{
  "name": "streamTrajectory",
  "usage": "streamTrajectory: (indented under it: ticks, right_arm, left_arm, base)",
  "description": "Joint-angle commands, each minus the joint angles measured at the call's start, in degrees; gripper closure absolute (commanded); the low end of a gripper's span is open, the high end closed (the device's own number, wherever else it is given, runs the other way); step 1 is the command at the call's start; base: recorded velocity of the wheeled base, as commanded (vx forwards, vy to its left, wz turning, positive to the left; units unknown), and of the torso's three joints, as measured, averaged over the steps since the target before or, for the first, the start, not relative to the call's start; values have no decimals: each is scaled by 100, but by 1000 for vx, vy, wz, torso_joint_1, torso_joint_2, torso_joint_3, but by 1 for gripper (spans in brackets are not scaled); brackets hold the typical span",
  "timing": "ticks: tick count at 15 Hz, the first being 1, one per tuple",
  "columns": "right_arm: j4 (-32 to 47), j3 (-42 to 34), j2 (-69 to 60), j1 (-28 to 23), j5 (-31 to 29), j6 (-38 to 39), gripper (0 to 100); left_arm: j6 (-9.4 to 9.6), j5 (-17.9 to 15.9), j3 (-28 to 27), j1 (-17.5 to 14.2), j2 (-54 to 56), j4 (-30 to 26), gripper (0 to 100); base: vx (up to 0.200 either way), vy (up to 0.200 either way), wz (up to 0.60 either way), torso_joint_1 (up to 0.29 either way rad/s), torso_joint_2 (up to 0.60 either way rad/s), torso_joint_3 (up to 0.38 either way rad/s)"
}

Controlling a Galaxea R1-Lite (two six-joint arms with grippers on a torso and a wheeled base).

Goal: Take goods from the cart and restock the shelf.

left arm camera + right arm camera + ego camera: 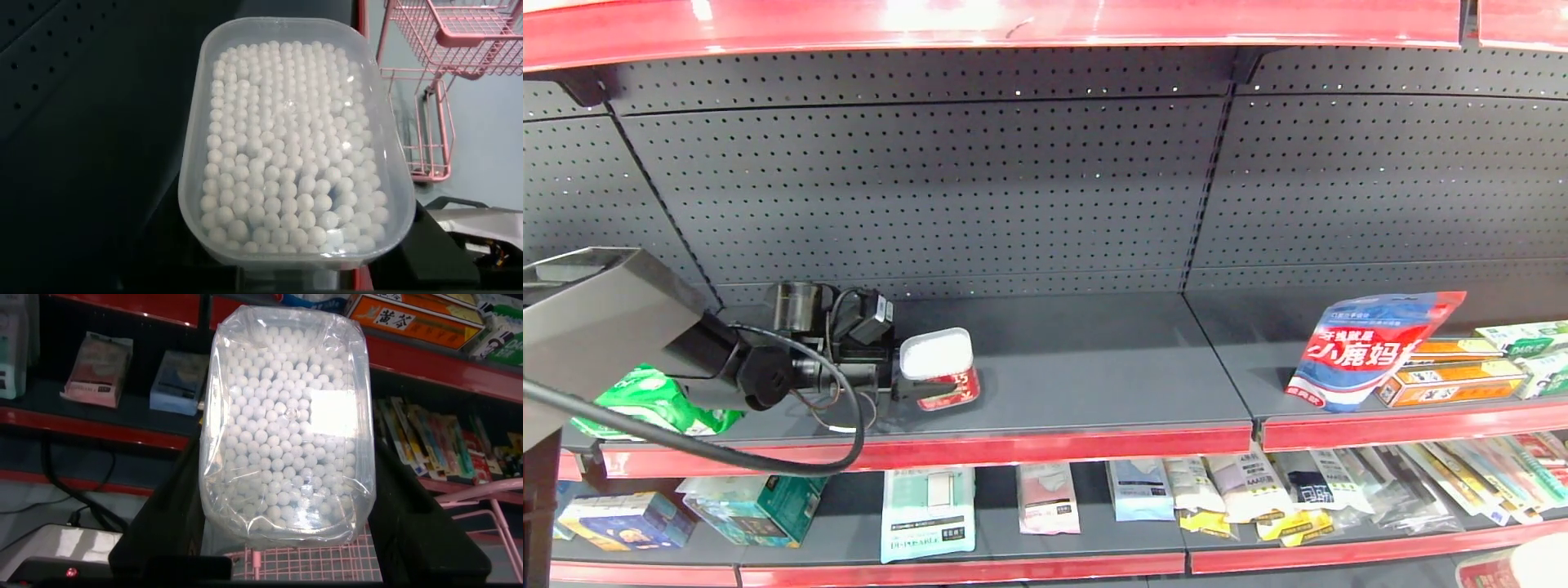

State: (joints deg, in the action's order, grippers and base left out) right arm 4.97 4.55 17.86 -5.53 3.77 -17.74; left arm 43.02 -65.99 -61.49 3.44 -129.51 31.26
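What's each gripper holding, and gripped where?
Left gripper: bead tub, gripped at its red-labelled body, on the side facing the arm. Right gripper: a second bead tub, fingers against its two long sides, near the wrist-side end.

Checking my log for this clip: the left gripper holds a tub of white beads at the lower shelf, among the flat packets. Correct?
Not the lower shelf. The head view shows the left gripper holding the tub of white beads at the shelf above the flat packets.
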Motion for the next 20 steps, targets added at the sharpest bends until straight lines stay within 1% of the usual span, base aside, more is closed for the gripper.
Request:
streamTrajectory:
  ticks: [1,3,5,12,20]
  right_arm:
    - [-5,2,-11,0,-8,-2,100]
    - [-5,2,-28,0,-8,-19,100]
    - [4,2,-46,0,-8,-37,100]
    - [-5,2,-37,0,1,-63,100]
    - [-5,2,-54,0,1,-98,100]
  left_arm:
    - [-4,-55,-47,87,-188,-6,100]
    - [-4,-63,-74,201,-311,-6,100]
    - [-4,-160,-65,289,-320,-23,100]
    - [-4,-160,-56,298,-505,-41,100]
    - [-13,-160,-21,430,-522,-41,100]
  base:
    - [0,0,0,0,0,0]
    - [0,0,0,0,0,0]
    - [0,0,0,0,0,0]
    - [0,0,0,0,0,0]
    - [0,0,0,0,0,0]
